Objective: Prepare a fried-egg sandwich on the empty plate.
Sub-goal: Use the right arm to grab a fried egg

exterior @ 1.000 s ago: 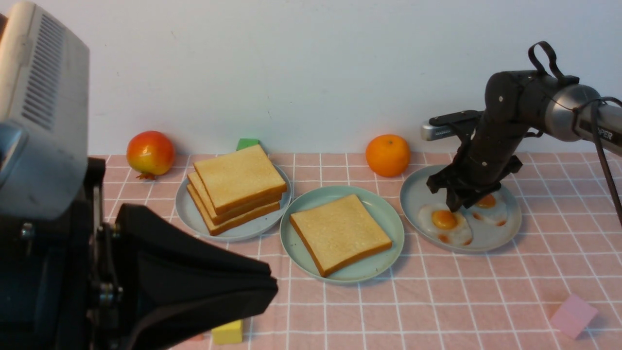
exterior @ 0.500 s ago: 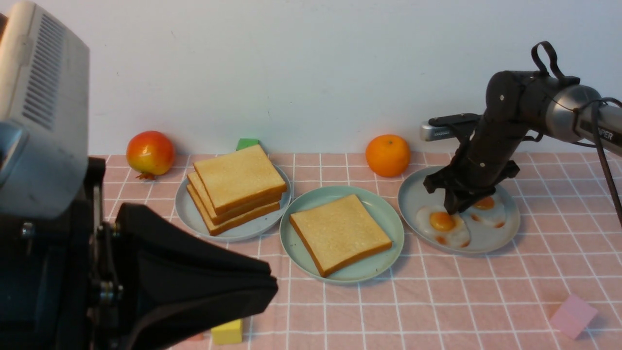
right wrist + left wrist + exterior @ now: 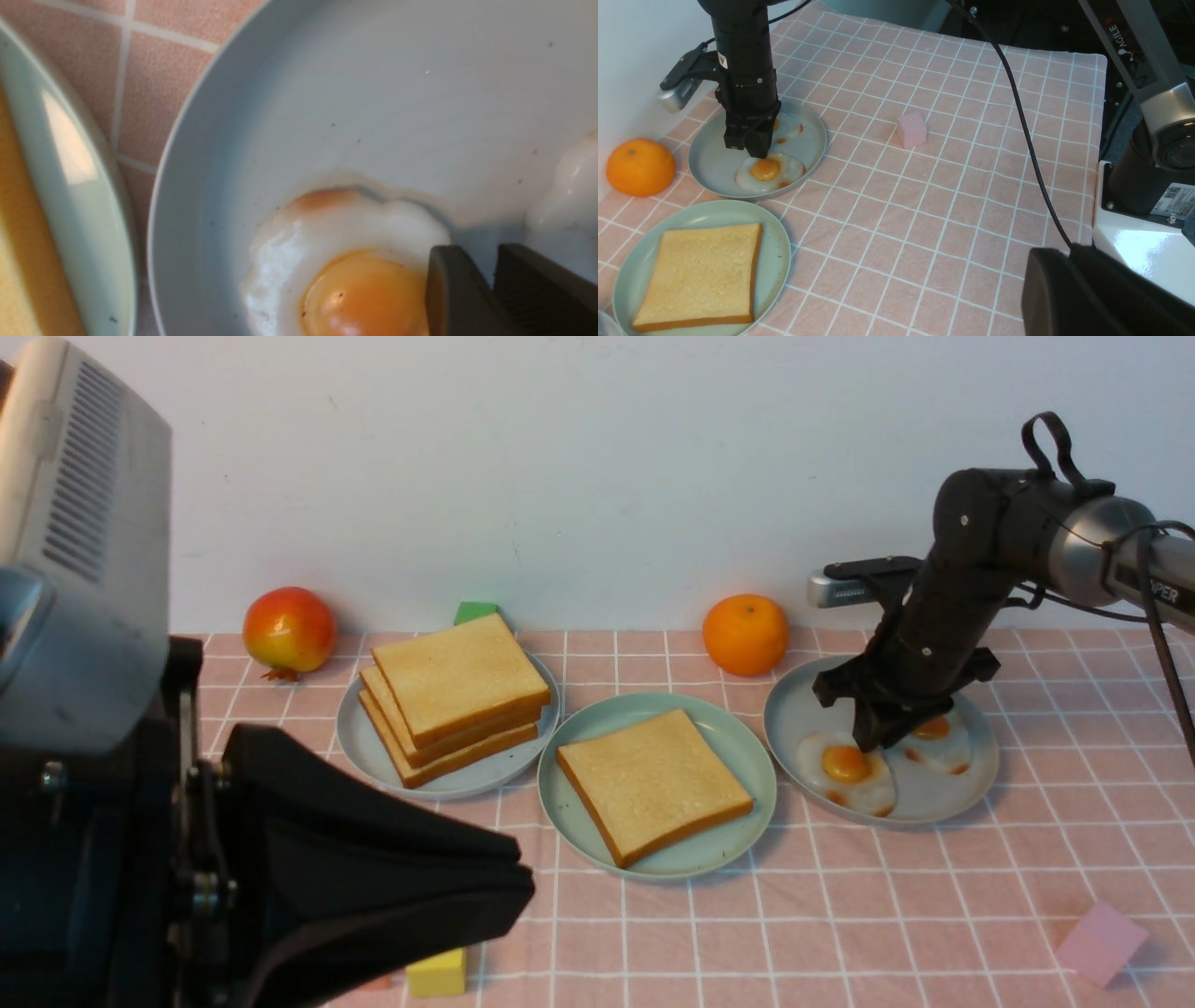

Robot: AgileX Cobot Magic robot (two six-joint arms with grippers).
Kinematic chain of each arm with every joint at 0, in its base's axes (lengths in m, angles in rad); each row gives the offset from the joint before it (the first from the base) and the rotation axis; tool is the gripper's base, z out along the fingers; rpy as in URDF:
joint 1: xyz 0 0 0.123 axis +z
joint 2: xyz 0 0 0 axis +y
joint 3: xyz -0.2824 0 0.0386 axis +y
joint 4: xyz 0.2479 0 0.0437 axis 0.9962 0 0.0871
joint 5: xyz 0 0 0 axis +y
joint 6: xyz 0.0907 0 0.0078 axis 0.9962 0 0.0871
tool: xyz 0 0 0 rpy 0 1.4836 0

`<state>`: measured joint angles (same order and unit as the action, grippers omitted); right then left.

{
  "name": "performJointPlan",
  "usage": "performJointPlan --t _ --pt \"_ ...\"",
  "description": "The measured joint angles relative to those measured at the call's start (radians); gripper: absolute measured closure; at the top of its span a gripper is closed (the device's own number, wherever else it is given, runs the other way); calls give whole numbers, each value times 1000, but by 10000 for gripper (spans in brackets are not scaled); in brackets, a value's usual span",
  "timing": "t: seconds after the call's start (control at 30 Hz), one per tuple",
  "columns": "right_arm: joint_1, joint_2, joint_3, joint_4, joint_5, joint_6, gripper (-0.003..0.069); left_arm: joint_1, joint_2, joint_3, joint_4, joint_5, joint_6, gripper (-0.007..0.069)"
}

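Observation:
The mint-green plate (image 3: 738,747) sits mid-table with one toast slice (image 3: 653,782) lying flat on it. More toast is stacked (image 3: 457,695) on a grey-blue plate to its left. A fried egg (image 3: 845,767) lies on the grey-blue plate (image 3: 794,709) at the right, beside a second egg (image 3: 938,742). My right gripper (image 3: 868,742) points straight down at that egg's rim, its jaws nearly together at the white edge (image 3: 355,261). At the near left my left gripper (image 3: 523,887) hangs above the cloth, shut and empty.
An orange (image 3: 744,634) sits behind the egg plate and a red-yellow fruit (image 3: 288,629) at the far left by the wall. A green block (image 3: 476,611), a yellow block (image 3: 437,974) and a pink block (image 3: 1100,941) lie on the pink checked cloth.
My right gripper's jaws have closed in at the egg's edge. The egg and its plate have slid slightly to the left. The left arm has not moved.

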<state>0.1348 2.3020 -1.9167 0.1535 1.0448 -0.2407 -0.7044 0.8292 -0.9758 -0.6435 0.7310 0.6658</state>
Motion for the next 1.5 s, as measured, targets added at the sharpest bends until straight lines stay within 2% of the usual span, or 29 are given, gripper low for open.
performJointPlan --t 1.07,1.23,1.5 --pt "0 21 -15 -16 58 3 479 0 0 0 0 -7 0 531" --pt "0 21 -16 -13 59 -18 510 0 0 0 0 -7 0 531" --pt "0 22 -16 22 51 -112 629 0 0 0 0 -7 0 531"
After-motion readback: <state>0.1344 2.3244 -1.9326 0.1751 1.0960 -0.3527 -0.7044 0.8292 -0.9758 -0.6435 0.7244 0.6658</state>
